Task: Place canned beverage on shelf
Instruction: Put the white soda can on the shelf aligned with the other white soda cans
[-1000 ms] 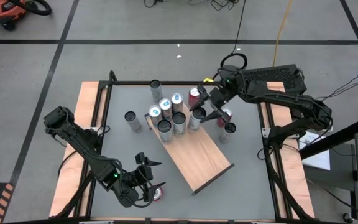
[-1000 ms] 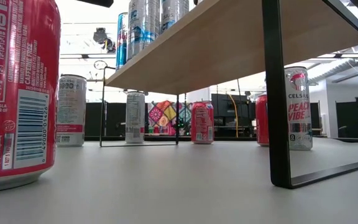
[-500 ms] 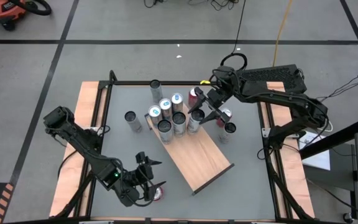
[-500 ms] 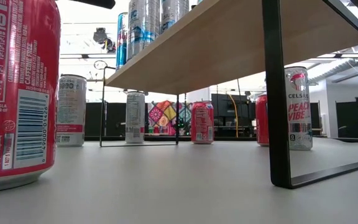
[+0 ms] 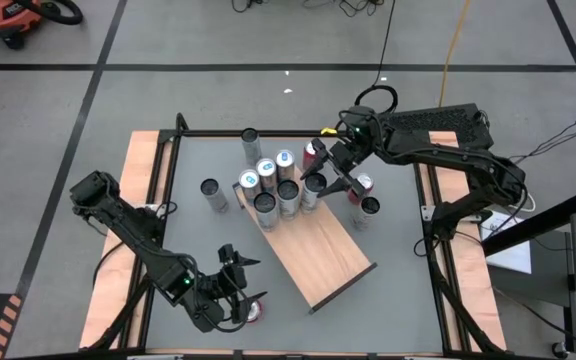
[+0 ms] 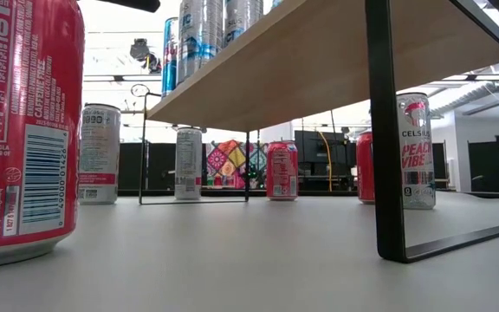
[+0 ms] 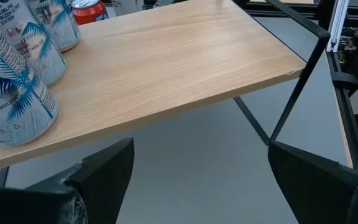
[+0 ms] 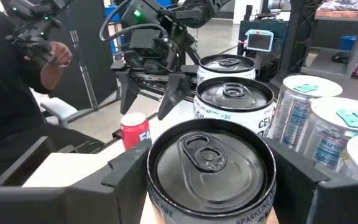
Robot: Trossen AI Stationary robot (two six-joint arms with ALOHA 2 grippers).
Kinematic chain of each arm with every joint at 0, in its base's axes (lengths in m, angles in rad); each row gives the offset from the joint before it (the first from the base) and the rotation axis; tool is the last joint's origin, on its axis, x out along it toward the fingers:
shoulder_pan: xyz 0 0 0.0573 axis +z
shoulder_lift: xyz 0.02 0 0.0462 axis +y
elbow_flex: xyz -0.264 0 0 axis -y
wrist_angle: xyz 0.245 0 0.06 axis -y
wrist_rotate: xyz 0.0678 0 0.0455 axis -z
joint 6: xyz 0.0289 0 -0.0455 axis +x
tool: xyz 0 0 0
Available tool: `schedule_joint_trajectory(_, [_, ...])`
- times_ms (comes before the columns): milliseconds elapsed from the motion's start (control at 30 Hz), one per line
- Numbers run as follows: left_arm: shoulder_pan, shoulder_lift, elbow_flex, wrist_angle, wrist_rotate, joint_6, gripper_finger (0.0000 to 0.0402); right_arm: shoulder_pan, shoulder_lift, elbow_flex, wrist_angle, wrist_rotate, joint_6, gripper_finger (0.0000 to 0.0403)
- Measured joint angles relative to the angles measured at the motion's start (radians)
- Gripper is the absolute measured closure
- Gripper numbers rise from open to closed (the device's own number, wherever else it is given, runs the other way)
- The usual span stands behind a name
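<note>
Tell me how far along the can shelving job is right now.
Several cans already stand on the far end of the shelf. In hand: the right gripper straddles a black-topped can set beside them, its fingers either side. Left: cans on the table, such as the one left of the shelf and the red can by the waiting left gripper.

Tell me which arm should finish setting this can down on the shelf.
Right. The right gripper straddles a can at the shelf edge, beside the cans already standing there. The left gripper waits open near the table's front, by a red can.
</note>
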Motion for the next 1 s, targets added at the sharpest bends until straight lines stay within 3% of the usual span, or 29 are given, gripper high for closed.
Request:
schedule_joint_trajectory(233, [0.000,0.000,0.000,0.000,0.000,0.001,0.0034,0.000,0.015,0.002,0.009,-0.003,0.009,0.0159])
schedule_joint_trajectory(500, [0.000,0.000,0.000,0.000,0.000,0.001,0.0034,0.001,0.017,0.002,0.033,-0.001,0.057,0.0110])
schedule_joint_trajectory(767, [0.000,0.000,0.000,0.000,0.000,0.001,0.0034,0.023,0.016,0.002,0.163,0.000,0.164,0.0099])
schedule_joint_trajectory(1000, [0.000,0.000,0.000,-0.001,0.000,0.002,0.0034,0.024,-0.084,0.000,0.183,0.135,0.230,0.0099])
